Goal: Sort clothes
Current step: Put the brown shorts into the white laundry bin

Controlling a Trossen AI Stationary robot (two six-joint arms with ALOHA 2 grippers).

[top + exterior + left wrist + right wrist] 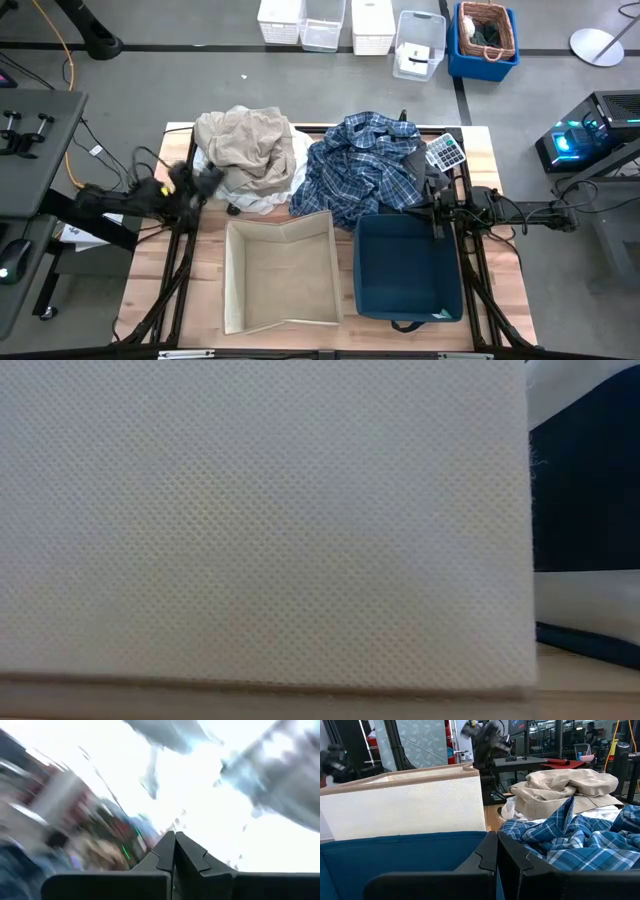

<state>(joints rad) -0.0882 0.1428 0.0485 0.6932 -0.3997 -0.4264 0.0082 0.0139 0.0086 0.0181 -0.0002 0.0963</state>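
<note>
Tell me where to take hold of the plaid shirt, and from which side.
Pinch a raised fold near the middle of the plaid shirt, coming straight down from above. It lies crumpled in a loose heap with ridges standing up, and its left edge meets the white garment, so a central fold should lift it alone. The right end effector is nearest.

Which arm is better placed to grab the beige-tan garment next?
Left. Its pincer is beside the crumpled beige-tan fabric garment; the right pincer sits over the navy fabric bin, past the blue-and-white plaid shirt.
</note>
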